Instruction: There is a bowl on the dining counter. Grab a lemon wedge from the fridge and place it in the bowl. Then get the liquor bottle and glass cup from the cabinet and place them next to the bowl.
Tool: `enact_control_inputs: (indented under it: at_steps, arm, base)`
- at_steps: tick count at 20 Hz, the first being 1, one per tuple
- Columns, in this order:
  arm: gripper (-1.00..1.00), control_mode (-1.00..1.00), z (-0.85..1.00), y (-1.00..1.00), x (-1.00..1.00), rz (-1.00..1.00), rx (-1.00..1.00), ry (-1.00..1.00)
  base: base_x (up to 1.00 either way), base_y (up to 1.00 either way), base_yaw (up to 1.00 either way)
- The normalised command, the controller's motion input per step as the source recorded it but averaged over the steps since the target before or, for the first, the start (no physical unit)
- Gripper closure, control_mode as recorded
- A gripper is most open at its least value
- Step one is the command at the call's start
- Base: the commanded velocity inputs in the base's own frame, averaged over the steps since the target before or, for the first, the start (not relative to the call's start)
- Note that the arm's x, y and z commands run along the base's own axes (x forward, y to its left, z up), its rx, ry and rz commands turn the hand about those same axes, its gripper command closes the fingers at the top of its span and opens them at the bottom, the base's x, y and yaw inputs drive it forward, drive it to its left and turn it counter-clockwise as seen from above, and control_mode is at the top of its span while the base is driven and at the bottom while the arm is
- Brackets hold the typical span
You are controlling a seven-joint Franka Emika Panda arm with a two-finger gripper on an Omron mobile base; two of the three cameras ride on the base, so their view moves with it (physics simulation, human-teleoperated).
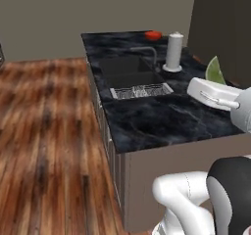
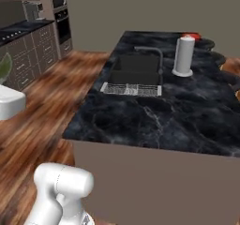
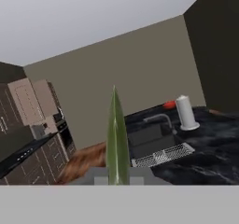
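My end effector [image 3: 116,181] is clamped on the lemon wedge [image 3: 116,139]; I'm carrying it over the worktop [image 1: 162,116], next to find the bowl [image 1: 153,35] and lower it in

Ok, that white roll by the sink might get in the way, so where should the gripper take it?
Probably the small cap on top of the white roll, coming straight down: it stands upright, and its round body looks wide for the jaws. The faucet crowds its sink side. The gripper is shut on the lemon wedge.
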Motion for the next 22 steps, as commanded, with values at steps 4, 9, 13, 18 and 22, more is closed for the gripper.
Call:
enact_control_inputs:
  at_steps: [4,9,13,18,22]
  arm:
    - [1.00,1.00,0.00,0.00,0.00,0.00,0.00,0.00]
    - [1.00,1.00,0.00,0.00,0.00,0.00,0.00,0.00]
    - [1.00,1.00,0.00,0.00,0.00,0.00,0.00,0.00]
    - [1.00,1.00,0.00,0.00,0.00,0.00,0.00,0.00]
    - [1.00,1.00,0.00,0.00,0.00,0.00,0.00,0.00]
  base:
    - [-0.53,-0.90,-0.20]
    - [-0.54,-0.94,-0.18]
    - [-0.50,-0.99,-0.14]
    - [-0.32,-1.00,-0.09]
    - [-0.04,-1.00,-0.04]
